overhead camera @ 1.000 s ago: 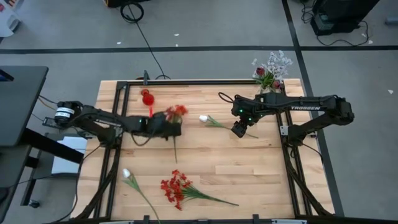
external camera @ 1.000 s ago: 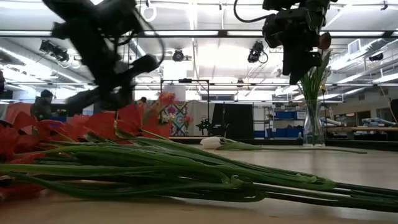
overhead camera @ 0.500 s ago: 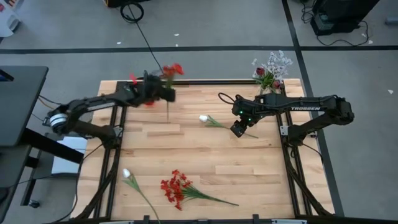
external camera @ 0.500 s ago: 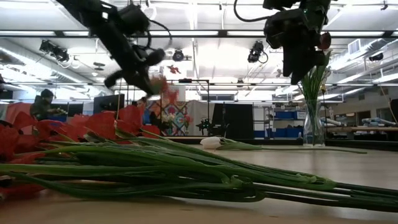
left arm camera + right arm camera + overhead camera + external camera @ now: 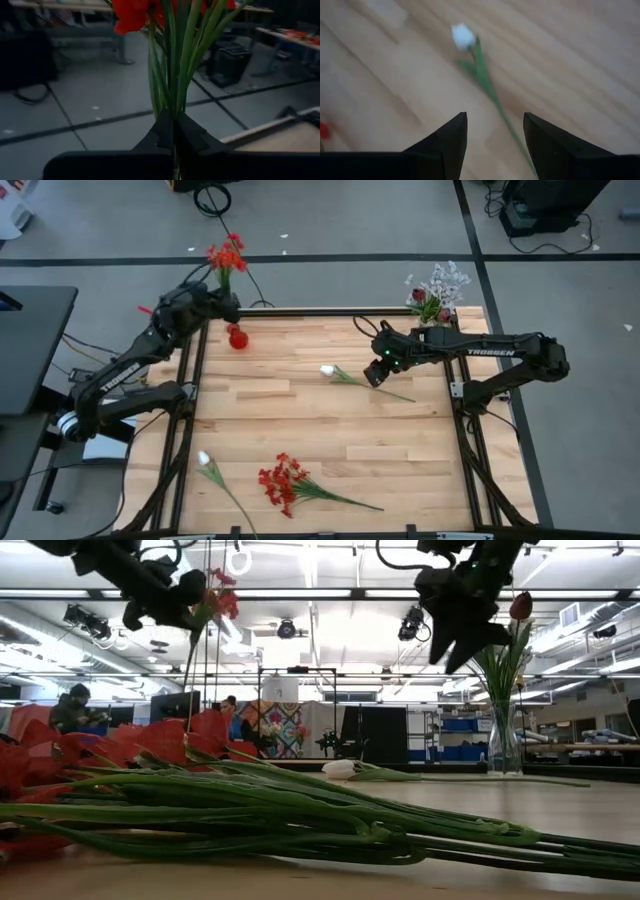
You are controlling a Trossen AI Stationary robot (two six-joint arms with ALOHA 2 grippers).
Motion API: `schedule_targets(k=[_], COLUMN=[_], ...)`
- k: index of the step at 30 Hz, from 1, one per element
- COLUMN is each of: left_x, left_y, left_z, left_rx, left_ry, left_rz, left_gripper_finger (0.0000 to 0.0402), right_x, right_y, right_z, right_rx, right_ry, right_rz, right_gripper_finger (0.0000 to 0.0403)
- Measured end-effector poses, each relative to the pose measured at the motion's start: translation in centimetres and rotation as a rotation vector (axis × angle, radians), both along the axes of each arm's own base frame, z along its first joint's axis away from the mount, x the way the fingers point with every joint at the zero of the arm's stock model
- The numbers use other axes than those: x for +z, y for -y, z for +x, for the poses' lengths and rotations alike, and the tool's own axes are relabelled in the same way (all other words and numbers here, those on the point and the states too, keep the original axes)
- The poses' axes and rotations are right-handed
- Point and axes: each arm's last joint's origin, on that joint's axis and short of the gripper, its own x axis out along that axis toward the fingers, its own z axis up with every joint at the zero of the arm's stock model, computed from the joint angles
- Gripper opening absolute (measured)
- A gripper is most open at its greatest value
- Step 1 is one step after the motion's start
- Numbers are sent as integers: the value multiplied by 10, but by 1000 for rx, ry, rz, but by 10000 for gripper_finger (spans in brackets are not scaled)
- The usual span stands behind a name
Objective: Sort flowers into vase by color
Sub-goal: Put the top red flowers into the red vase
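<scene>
My left gripper (image 5: 228,304) is raised over the table's far left corner, shut on a red-flowered stem (image 5: 226,256). In the low view the left gripper (image 5: 178,602) carries the red blossoms (image 5: 218,595) high. My right gripper (image 5: 373,372) hovers open above a white tulip (image 5: 328,370) that lies flat on the table. In the right wrist view the tulip's stem (image 5: 490,90) runs toward the gap of my open right gripper (image 5: 495,142), untouched. A glass vase (image 5: 430,315) at the far right holds maroon and whitish flowers. My left gripper pinches the bunched green stems (image 5: 174,117) of the red flower between its two fingers, below the blossoms (image 5: 134,12). The fingers lie across the stems. The flower is lifted clear and stands upright, its lower stem (image 5: 189,670) hanging below the fingers.
A small red object (image 5: 237,338) stands on the table near the far left corner. A second white tulip (image 5: 206,462) and a red cluster (image 5: 282,482) lie by the near edge. Bare wood (image 5: 320,425) spreads across the middle. People and furniture show in the room behind.
My left gripper, shut on the red flower, has swung from the table's left middle up toward the far left corner. The flower has been lifted clear and turned upright. My right gripper has tipped and shifted slightly toward the far edge, staying above the white tulip.
</scene>
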Motion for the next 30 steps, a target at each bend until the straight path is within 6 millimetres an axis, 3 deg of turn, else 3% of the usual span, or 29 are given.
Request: schedule_targets(k=[12,30], left_x=[-63,-62], left_y=[8,6], left_z=[-9,-10], left_rx=[39,85], left_ry=[54,-40], left_rz=[269,275], left_gripper_finger=[8,10], right_x=[5,5], right_y=[19,31], right_z=[4,1], right_rx=[-32,-67], right_ry=[92,96], right_rz=[-49,-25], right_gripper_finger=[201,200])
